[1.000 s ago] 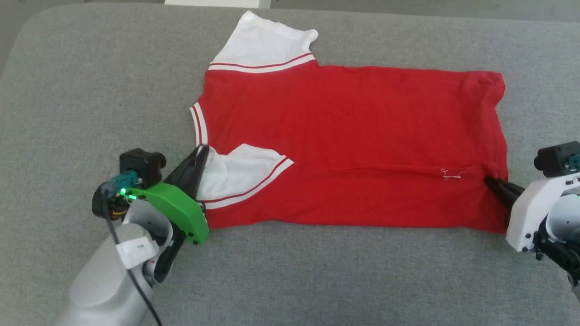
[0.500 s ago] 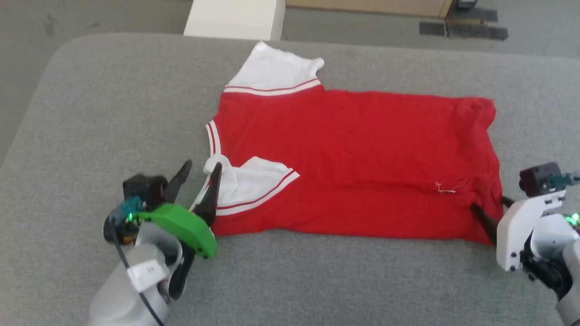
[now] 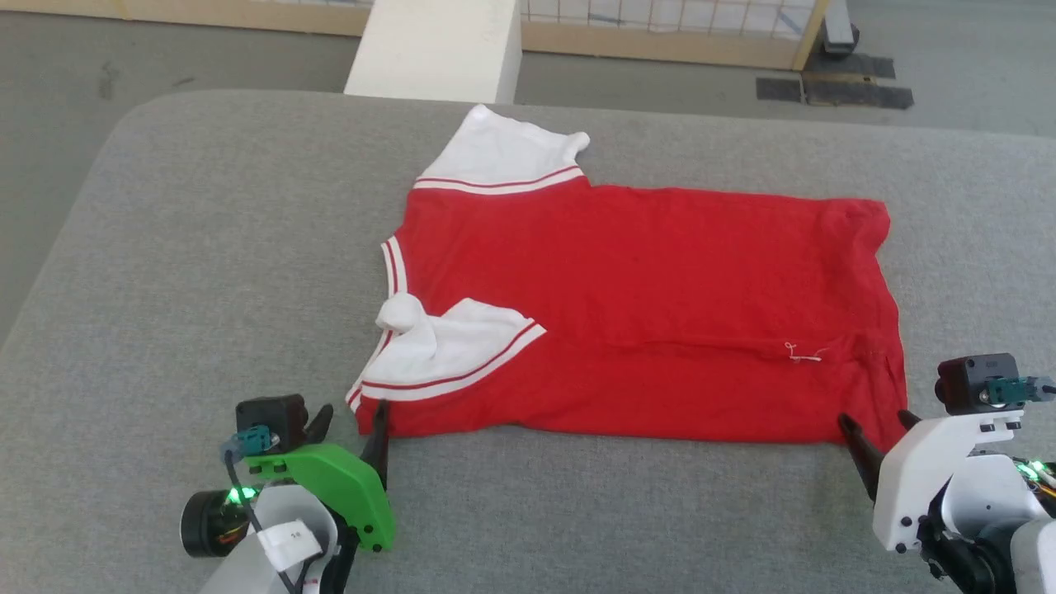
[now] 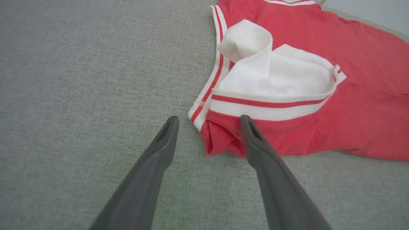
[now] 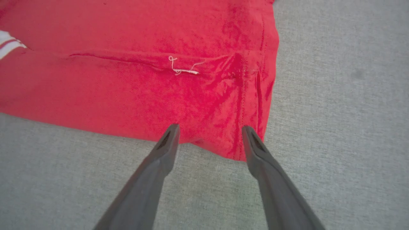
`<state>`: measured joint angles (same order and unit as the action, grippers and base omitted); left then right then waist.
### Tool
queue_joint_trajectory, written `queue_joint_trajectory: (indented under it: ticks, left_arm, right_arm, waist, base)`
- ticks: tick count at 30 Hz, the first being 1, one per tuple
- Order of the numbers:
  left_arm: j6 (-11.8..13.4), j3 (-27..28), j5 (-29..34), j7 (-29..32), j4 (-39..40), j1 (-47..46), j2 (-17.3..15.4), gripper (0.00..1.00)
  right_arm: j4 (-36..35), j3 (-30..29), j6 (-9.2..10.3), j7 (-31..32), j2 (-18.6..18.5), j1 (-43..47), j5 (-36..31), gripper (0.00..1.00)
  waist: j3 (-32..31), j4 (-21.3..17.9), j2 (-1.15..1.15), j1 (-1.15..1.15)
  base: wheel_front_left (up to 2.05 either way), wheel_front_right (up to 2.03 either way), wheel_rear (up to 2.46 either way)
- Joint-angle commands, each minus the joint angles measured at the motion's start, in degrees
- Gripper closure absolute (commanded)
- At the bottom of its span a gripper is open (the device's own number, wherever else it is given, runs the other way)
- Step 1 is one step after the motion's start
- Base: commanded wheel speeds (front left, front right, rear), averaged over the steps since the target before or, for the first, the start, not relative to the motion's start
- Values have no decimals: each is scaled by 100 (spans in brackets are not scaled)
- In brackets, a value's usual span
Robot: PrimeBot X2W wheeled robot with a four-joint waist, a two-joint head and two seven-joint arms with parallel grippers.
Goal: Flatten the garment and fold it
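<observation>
A red T-shirt [image 3: 643,280] lies across the middle of a grey fabric-covered table [image 3: 206,247], neck to the left and hem to the right. Its far sleeve [image 3: 503,153] is white with red-and-white striped trim and spreads flat toward the far edge of the table. The near sleeve [image 3: 445,342] is turned in over the red body, with a small bunched lump at its left end. The striped collar [image 3: 391,268] runs along the shirt's left edge. The near long side of the shirt is folded over onto itself, and a loose white thread [image 3: 804,355] sits on that fold line toward the right.

The left tool [image 3: 353,407] is at the shirt's near left corner, jaws spread wide and holding nothing. From its wrist camera the left tool [image 4: 209,117] has one fingertip over grey cloth and the other over the red edge; contact cannot be told. The right tool [image 3: 873,417] is at the near right corner of the hem, also wide and empty. In its own wrist view the right tool [image 5: 210,126] has both fingertips at the fabric's near edge.

Beyond the table are a grey floor [image 3: 165,58] and a white block [image 3: 437,49].
</observation>
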<state>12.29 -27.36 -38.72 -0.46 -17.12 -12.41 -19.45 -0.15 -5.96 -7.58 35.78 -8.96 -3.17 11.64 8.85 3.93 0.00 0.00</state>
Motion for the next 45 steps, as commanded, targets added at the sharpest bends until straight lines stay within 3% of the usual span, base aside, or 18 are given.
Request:
queue_joint_trajectory:
  ticks: [1, 7, 14, 16, 17, 22, 27, 39, 40, 41, 42, 45]
  left_arm:
    - [84, -40, 12, 100, 44, 74, -57, 0]
    - [413, -29, 63, 351, 38, 31, -85, 0]
    - [457, -126, -45, 759, -347, -77, -8, 0]
    - [381, -128, -85, 721, -456, -119, 31, 95]
    - [324, -128, -111, 682, -509, -139, 57, 100]
    - [52, -140, -162, 382, -639, -189, 141, 100]
    - [-60, -94, -143, -11, -418, -153, 151, 100]
    - [37, -248, 37, -155, 500, -15, 103, 100]
    - [38, -263, 46, -141, 535, -15, 93, 100]
    - [42, -277, 56, -125, 572, -14, 80, 100]
    - [47, -284, 63, -115, 595, -13, 70, 100]
    - [70, -303, 73, -71, 624, 14, 25, 100]
  right_arm:
    - [-153, -32, 9, 75, 56, 91, -33, 0]
    - [-668, -126, 9, 329, 115, 186, -57, 0]
    - [-922, -191, 9, 450, 59, 182, -53, 0]
    - [-947, -198, 9, 479, 25, 189, -62, 0]
    - [-955, -203, 9, 492, 2, 195, -71, 0]
    - [-859, -261, 9, 496, -129, 182, -211, 0]
    - [-451, -305, 9, 442, -113, 40, -429, 0]
    - [840, -599, 9, 585, 212, -301, -933, 0]
    - [911, -595, 9, 651, 215, -284, -955, 15]
    - [965, -629, 9, 683, 224, -279, -973, 67]
    - [992, -675, 9, 674, 237, -286, -986, 100]
    - [1076, -776, 9, 629, 260, -296, -995, 100]
  waist:
    - [91, -69, 0, 0]
    - [298, -187, 0, 0]
    - [502, -266, 0, 0]
    - [525, -259, 0, 0]
    - [526, -248, 0, 0]
    - [427, -139, 0, 0]
    - [293, 18, 0, 0]
    - [389, 312, 0, 0]
    - [399, 319, 0, 0]
    - [410, 325, 0, 0]
    - [415, 328, 0, 0]
    - [377, 308, 0, 0]
  base:
    - [0, 0, 0]
    - [0, 0, 0]
    - [0, 0, 0]
    - [0, 0, 0]
    - [0, 0, 0]
    - [0, 0, 0]
    - [0, 0, 0]
    - [0, 0, 0]
    - [0, 0, 0]
    - [0, 0, 0]
    - [0, 0, 0]
    - [0, 0, 0]
